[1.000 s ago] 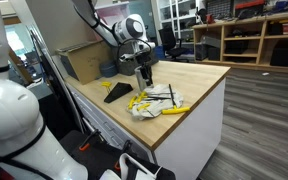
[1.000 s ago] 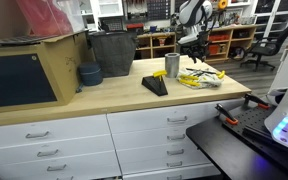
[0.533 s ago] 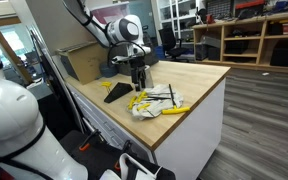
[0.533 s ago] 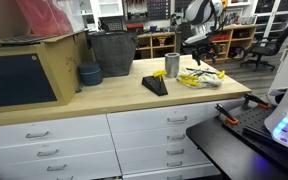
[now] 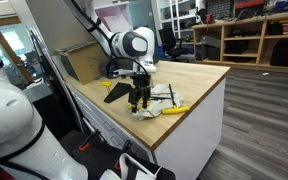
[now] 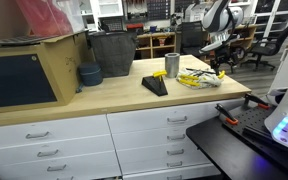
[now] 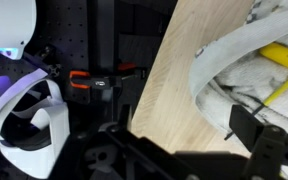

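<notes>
In an exterior view, finds the gripper (image 5: 136, 102) hanging low over the near edge of the cloth heap (image 5: 152, 110) on the wooden counter (image 5: 199, 72), jaws spread wide and clasping nothing; cannot tell whether the fingertips touch the fabric. Notes yellow tools (image 5: 174, 109) lying in the cloth heap and a black wedge (image 5: 117, 92) near it. In an exterior view from the drawer side, places the gripper (image 6: 220, 68) above the cloth heap (image 6: 200, 78) toward the end of the wooden counter (image 6: 104, 98), a metal cup (image 6: 172, 65) close by. In the wrist view, looks past a dark finger (image 7: 254, 130) onto the cloth heap (image 7: 246, 62), a yellow handle (image 7: 282, 58) and bare wood. Judging from all three: positioned over the cloth heap, no grip taken, nothing raised off the wooden counter, any grasp yet to be made.
</notes>
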